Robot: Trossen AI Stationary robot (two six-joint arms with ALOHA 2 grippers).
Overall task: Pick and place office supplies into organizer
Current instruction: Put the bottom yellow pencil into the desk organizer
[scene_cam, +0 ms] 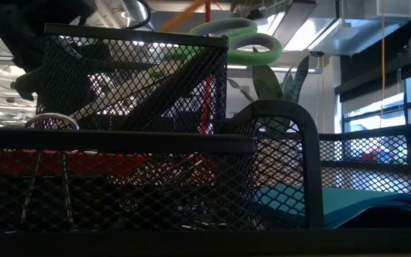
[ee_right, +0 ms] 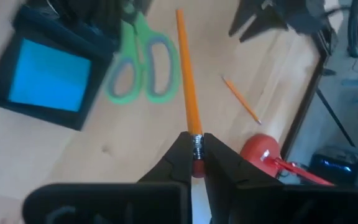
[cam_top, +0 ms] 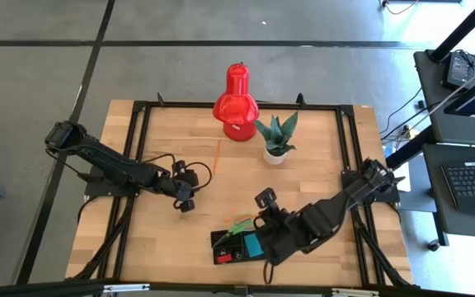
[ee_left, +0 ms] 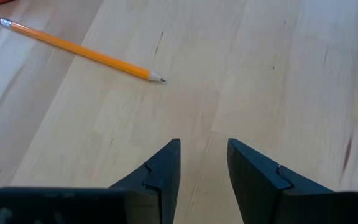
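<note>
A pale wooden table [cam_top: 171,247] with a black frame is seen from above; at its twelve o'clock edge a big red lamp-like object [cam_top: 236,103] is stood, with a spiky green plant in a white pot [cam_top: 275,139] just beside it at four o'clock. At the table's six o'clock edge a low black mesh organizer [cam_top: 221,239] is set, and a blue square note pad [cam_top: 254,245] lies in its three o'clock compartment; green-handled scissors [cam_top: 239,223] are propped at its twelve o'clock rim, handles raised above the mesh in the low view. The right gripper [ee_right: 196,163] is held over the organizer, its jaws clamped together on the eraser end of a thin orange pencil [ee_right: 187,74], which points away past the scissors. The left gripper [ee_left: 202,163] is poised near the table's centre, at nine o'clock of the plant, its jaws apart with nothing between them. A second orange pencil [ee_left: 82,51] lies flat on the wood ahead of it, well apart from the organizer, near the base of the red object.
</note>
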